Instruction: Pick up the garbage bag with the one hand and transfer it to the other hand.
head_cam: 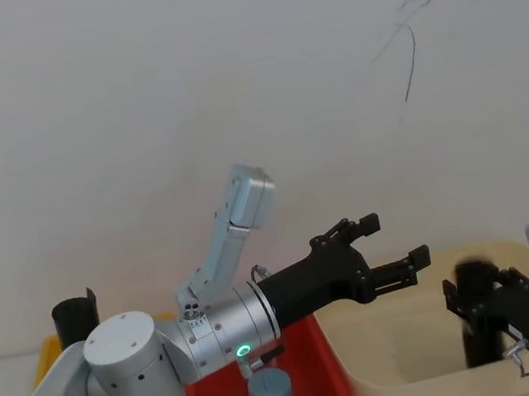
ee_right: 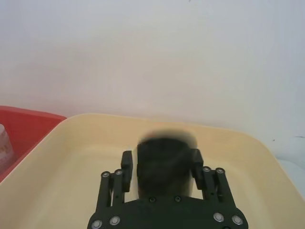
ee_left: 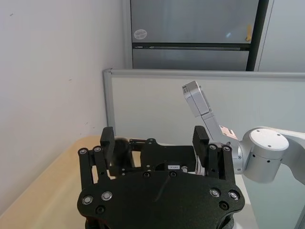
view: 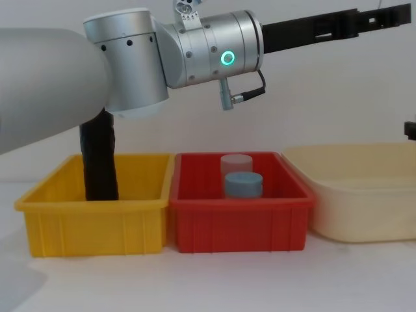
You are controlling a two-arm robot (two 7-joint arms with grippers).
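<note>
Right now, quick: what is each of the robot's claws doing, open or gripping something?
Left gripper: open, holding nothing.
Right gripper: opening, letting go of the garbage bag, over the cream tub.

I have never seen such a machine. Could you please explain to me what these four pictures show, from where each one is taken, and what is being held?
This is a robot with two arms, each ending in a black gripper. One picture looks down from its head, one looks across the table from its chest, and two come from cameras on its wrists. The left gripper, on the silver arm, is raised and open, holding nothing. The right gripper is opening and letting go of a black garbage bag roll over a cream tub. Beside the tub stand a red bin, holding a grey jar and a pale jar, and a yellow bin with another black roll.
</note>
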